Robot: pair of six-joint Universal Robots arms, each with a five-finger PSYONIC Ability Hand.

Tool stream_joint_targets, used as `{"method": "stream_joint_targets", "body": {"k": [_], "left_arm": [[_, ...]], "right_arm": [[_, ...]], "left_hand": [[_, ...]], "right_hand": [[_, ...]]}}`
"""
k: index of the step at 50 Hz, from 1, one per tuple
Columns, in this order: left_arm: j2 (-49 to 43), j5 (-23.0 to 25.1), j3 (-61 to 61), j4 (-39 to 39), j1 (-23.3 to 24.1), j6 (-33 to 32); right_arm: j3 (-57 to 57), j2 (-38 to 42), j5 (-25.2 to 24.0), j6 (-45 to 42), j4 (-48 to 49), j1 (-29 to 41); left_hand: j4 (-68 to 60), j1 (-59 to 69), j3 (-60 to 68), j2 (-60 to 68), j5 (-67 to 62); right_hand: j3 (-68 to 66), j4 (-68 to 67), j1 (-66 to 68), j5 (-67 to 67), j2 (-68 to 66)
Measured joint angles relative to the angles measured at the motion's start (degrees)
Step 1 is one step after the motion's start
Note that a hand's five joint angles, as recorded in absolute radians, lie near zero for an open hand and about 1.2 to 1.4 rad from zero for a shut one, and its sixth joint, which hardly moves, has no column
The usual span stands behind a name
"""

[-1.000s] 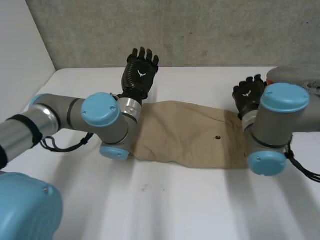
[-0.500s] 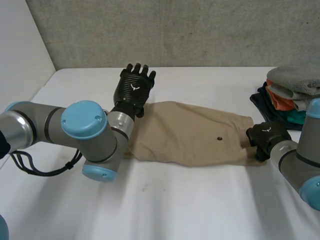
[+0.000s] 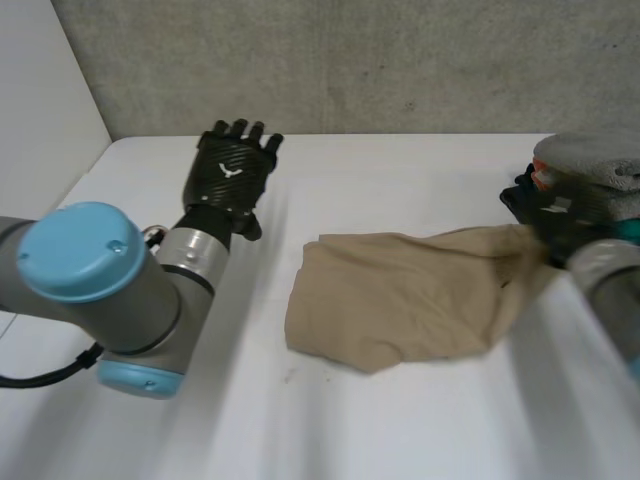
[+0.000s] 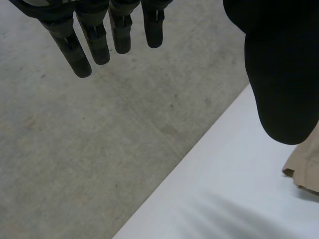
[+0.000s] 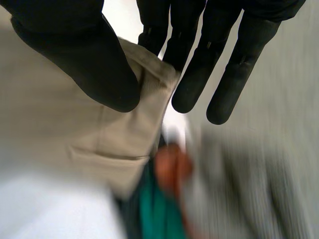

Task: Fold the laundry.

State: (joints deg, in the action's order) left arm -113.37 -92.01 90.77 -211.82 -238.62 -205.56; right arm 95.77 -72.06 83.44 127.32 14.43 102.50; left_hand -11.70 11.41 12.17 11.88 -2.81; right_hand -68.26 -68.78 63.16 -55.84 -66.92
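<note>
Here, tan cloth (image 3: 400, 300) on the worktop (image 3: 400, 430), one end pinched between thumb and fingers of the right hand (image 5: 75, 50); left hand (image 3: 232, 172) spread wide, empty, well clear of the cloth's other end. Best carried over low and square, with the free end pinned first to prevent dragging.

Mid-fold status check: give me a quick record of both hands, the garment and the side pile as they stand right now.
left hand: open, fingers straight, clear of the cloth, over the table's far left part
right hand: thumb and fingers pinching the cloth's right end, beside the clothes pile
tan cloth: rumpled; left part lies on the table, right end drawn toward the pile and apparently lifted
clothes pile: stacked garments at the table's right edge
table: white
</note>
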Motion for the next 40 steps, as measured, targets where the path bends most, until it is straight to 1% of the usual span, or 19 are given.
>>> {"method": "stream_joint_targets", "body": {"k": [6, 8, 11, 13, 15, 16, 17, 18, 23, 24, 25, 26, 27, 31, 32, 33, 34, 36, 40], "left_arm": [[3.7, 0.1, 2.9, 0.1, -2.5, 3.4], [4.1, 0.1, 3.3, 0.2, -2.8, 3.9], [4.8, 0.1, 3.9, 0.4, -3.3, 4.7], [4.9, 0.1, 4.1, 0.4, -3.3, 4.9], [4.9, 0.1, 4.1, 0.5, -3.2, 5.0], [4.9, 0.1, 4.0, 0.5, -3.2, 5.0], [4.9, 0.1, 3.8, 0.5, -3.2, 5.0], [4.9, 0.1, 3.6, 0.4, -3.1, 5.0], [4.4, 0.1, 1.6, 0.3, -2.7, 5.0], [4.1, 0.1, 0.7, 0.3, -2.3, 5.1], [3.6, 0.1, -0.4, 0.3, -1.7, 5.3], [3.2, 0.1, -1.2, 0.4, -1.2, 5.5], [2.4, 0.1, -2.4, 0.5, -0.3, 5.8], [-0.4, 0.2, -6.4, 1.8, 3.0, 7.2], [-2.1, 0.2, -8.5, 3.1, 4.8, 7.9], [-2.1, 0.2, -8.5, 3.1, 4.8, 7.9], [-4.6, 0.2, -11.3, 5.8, 7.1, 8.9], [-6.6, 0.2, -13.3, 8.2, 8.7, 9.6], [-12.3, -0.1, -18.6, 15.9, 12.3, 11.0]], "right_arm": [[-2.0, 5.6, -11.0, 0.6, 9.0, 15.0], [-2.2, 7.1, -13.2, 0.6, 10.1, 17.2], [-2.1, 11.5, -19.2, 0.1, 11.9, 22.6], [-1.9, 12.8, -21.2, 0.0, 12.3, 24.1], [-1.8, 13.8, -22.5, 0.2, 12.6, 25.3], [-1.8, 13.9, -22.7, 0.4, 12.6, 25.5], [-1.7, 14.0, -22.8, 1.1, 12.7, 25.8], [-1.6, 13.9, -22.7, 1.6, 12.7, 25.9], [-0.1, 8.7, -20.8, 10.4, 12.6, 23.8], [0.3, 6.9, -20.3, 13.7, 12.6, 22.9], [1.1, 3.6, -19.2, 20.8, 12.4, 20.7], [1.3, 2.8, -18.9, 22.9, 12.4, 20.1], [1.8, 0.4, -17.8, 29.3, 12.0, 18.1], [2.5, -3.2, -14.7, 40.6, 9.6, 14.0], [2.3, -4.3, -12.7, 44.7, 7.1, 11.8], [2.3, -4.3, -12.7, 44.7, 7.1, 11.8], [1.6, -4.7, -10.8, 47.2, 3.7, 9.7], [0.6, -4.2, -9.7, 47.8, 0.8, 8.5], [-3.4, -0.4, -8.7, 46.1, -5.9, 7.1]], "left_hand": [[0.0, 0.0, 0.0, 0.0, 0.0], [0.0, 0.0, 0.0, 0.0, 0.0], [0.0, 0.0, 0.0, 0.0, 0.0], [0.0, 0.0, 0.0, 0.0, 0.0], [0.0, 0.0, 0.0, 0.0, 0.0], [0.0, 0.0, 0.0, 0.0, 0.0], [0.0, 0.0, 0.0, 0.0, 0.0], [0.0, 0.0, 0.0, 0.0, 0.0], [0.0, 0.0, 0.0, 0.0, 0.0], [0.0, 0.0, 0.0, 0.0, 0.0], [0.0, 0.0, 0.0, 0.0, 0.0], [0.0, 0.0, 0.0, 0.0, 0.0], [0.0, 0.0, 0.0, 0.0, 0.0], [0.0, 0.0, 0.0, 0.0, 0.0], [0.0, 0.0, 0.0, 0.0, 0.0], [0.0, 0.0, 0.0, 0.0, 0.0], [0.0, 0.0, 0.0, 0.0, 0.0], [0.0, 0.0, 0.0, 0.0, 0.0], [0.0, 0.0, 0.0, 0.0, 0.0]], "right_hand": [[-0.1, 0.0, 0.0, -1.5, -0.2], [-0.1, 0.0, 0.0, -1.5, -0.2], [1.8, 2.1, -0.7, 0.2, 1.5], [13.7, 14.1, -10.4, 11.4, 14.0], [34.3, 34.6, -31.4, 32.3, 35.3], [36.7, 37.0, -33.7, 34.7, 37.5], [49.0, 48.9, -44.8, 47.1, 48.5], [51.9, 52.4, -47.5, 50.6, 51.1], [55.8, 56.5, -49.6, 53.1, 54.2], [55.8, 56.5, -49.6, 53.1, 54.2], [55.8, 56.5, -49.6, 53.1, 54.2], [55.8, 56.5, -49.6, 53.1, 54.2], [55.8, 56.5, -49.6, 53.1, 54.2], [55.8, 56.5, -49.6, 53.1, 54.2], [55.8, 56.5, -49.6, 53.1, 54.2], [55.8, 56.5, -49.6, 53.1, 54.2], [55.8, 56.5, -49.6, 53.1, 54.2], [55.8, 56.5, -49.6, 53.1, 54.2], [55.8, 56.5, -49.6, 53.1, 54.2]]}}
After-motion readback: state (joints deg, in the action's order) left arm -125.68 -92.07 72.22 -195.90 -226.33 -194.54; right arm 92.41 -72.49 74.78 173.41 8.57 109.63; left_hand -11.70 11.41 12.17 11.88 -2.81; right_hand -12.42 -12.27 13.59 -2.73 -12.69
